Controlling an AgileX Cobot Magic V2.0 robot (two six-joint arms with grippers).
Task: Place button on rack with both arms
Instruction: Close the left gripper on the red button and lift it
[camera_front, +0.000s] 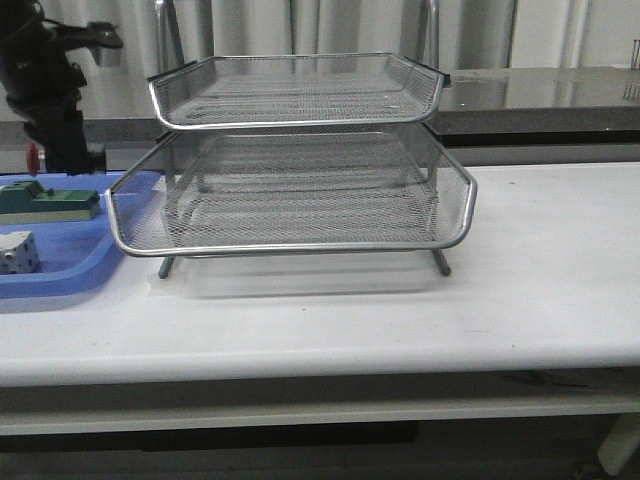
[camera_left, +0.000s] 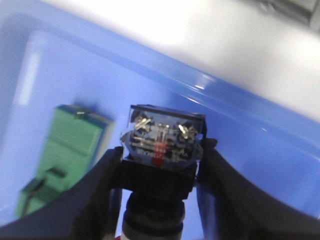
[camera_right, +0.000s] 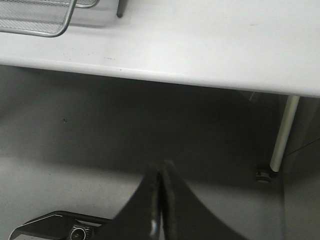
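With the left gripper (camera_left: 160, 165) clamped on the red-capped push-button switch (camera_left: 162, 145) above the blue plastic tray (camera_left: 260, 135), I log pickup done; transfer to the silver wire-mesh rack (camera_front: 300, 180) remains. Right gripper (camera_right: 161, 200) closed, empty, above table height.

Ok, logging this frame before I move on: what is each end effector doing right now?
Left end effector: closed on the button, above the blue tray.
Right end effector: closed, empty, above table height.

L arm raised, L pincer (camera_left: 162, 165) clamped w/ load, R pincer (camera_right: 161, 200) closed, held high
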